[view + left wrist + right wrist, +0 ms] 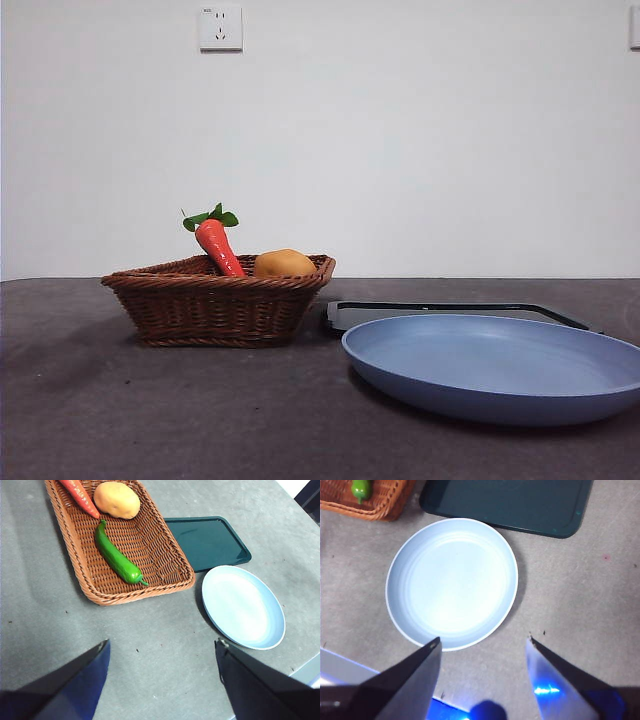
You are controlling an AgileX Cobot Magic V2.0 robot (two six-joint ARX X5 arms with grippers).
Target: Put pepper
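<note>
While both arms hang high above the grey table (150, 645), the left gripper (162, 650) and the right gripper (482, 647) each hold their black jaws spread wide with nothing between them. Inside the brown woven wicker basket (85, 580) the long glossy green pepper (116, 556) lies flat on the weave — its stem end close to the basket's near rim, bare weave on either side — with the red-orange carrot (80, 495) and the tan potato (117, 499) at the basket's far end. Beside the basket sit the dark green rectangular tray (207, 540) and the round pale blue plate (451, 582), the plate's edge right up against the tray.
</note>
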